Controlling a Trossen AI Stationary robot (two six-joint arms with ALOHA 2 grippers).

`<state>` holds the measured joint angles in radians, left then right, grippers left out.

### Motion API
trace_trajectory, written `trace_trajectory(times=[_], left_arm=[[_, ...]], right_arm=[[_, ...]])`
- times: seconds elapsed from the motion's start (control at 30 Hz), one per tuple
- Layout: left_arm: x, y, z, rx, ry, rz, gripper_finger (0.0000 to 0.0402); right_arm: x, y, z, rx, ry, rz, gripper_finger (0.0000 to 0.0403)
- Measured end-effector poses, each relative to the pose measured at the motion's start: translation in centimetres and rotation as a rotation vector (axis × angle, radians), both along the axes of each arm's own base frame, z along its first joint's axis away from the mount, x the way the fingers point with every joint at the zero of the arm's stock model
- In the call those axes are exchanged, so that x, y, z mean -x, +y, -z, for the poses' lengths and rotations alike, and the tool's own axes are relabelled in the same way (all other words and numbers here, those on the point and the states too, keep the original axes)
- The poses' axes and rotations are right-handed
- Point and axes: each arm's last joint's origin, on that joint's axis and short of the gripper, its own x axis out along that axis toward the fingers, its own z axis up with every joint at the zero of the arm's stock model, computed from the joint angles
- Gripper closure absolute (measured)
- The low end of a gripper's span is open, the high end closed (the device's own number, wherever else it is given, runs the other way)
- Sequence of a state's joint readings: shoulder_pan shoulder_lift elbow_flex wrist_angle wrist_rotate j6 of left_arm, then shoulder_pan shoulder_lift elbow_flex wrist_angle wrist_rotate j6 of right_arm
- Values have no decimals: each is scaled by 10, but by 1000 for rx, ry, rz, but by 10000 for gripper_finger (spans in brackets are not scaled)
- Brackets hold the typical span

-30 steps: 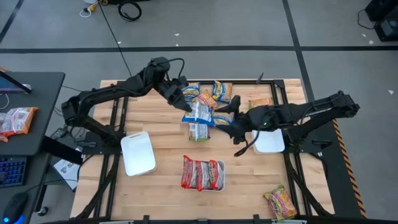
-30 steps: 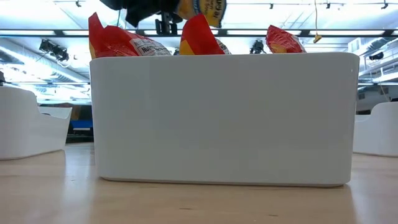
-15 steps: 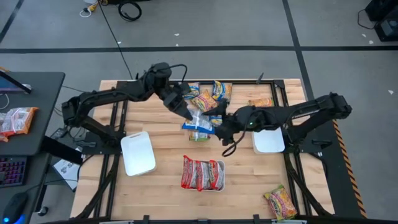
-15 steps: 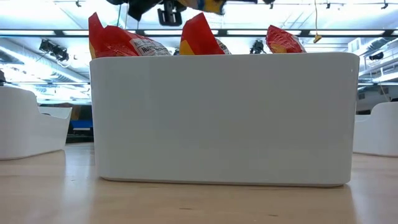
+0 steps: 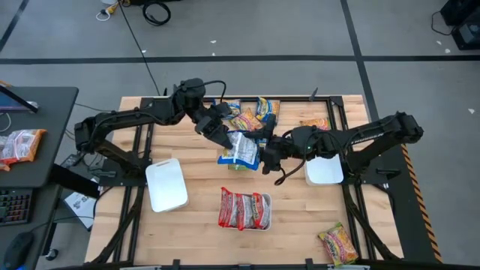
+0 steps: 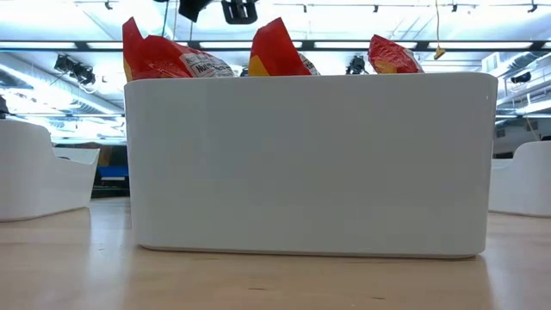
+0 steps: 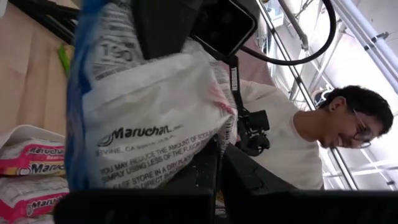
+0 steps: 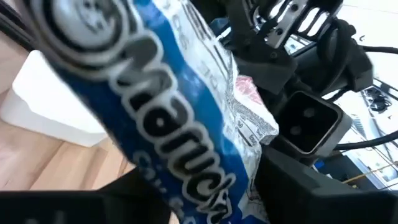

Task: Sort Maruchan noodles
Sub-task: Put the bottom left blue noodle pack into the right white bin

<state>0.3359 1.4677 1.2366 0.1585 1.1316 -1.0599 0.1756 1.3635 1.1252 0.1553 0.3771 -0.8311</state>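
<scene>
Now, near the 6 o'clock edge of the tabletop [image 5: 187,161], red packets [image 5: 244,208] fill a white tray [image 6: 310,164]. One yellow packet [image 5: 337,244] lies alone at 5 o'clock. An empty white tray [image 5: 166,184] sits at 8 o'clock, and another tray [image 5: 325,171] at 3 o'clock. In the middle, a blue-and-white packet [image 5: 240,148] is held up between both hands. The left hand [image 5: 223,139] grips it from 10 o'clock. The right hand [image 5: 264,156] is closing on it from 3 o'clock. More loose packets [image 5: 251,116] lie together toward 12 o'clock.
</scene>
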Motion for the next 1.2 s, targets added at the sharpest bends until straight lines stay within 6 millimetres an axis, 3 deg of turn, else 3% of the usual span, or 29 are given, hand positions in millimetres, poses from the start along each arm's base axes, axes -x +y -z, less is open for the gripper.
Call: trace_trajectory(times=[0.3,0.6,0.73,0.9,1.07,1.2], left_arm=[[3,10,0,13,16,-41,368],[6,24,1,18,26,-108,251],[15,45,1,2,6,-143,197],[49,83,-11,-28,-35,-268,160],[101,114,-33,-127,-130,-443,157],[133,126,-46,-226,-195,-567,157]], right_arm=[[1,-1,-1,-40,-10,33,305],[14,-4,5,-190,103,29,336],[16,-7,8,-256,135,35,342],[15,-22,8,-388,177,94,343],[15,-44,-15,-517,244,203,343],[11,-63,-32,-605,316,297,344]])
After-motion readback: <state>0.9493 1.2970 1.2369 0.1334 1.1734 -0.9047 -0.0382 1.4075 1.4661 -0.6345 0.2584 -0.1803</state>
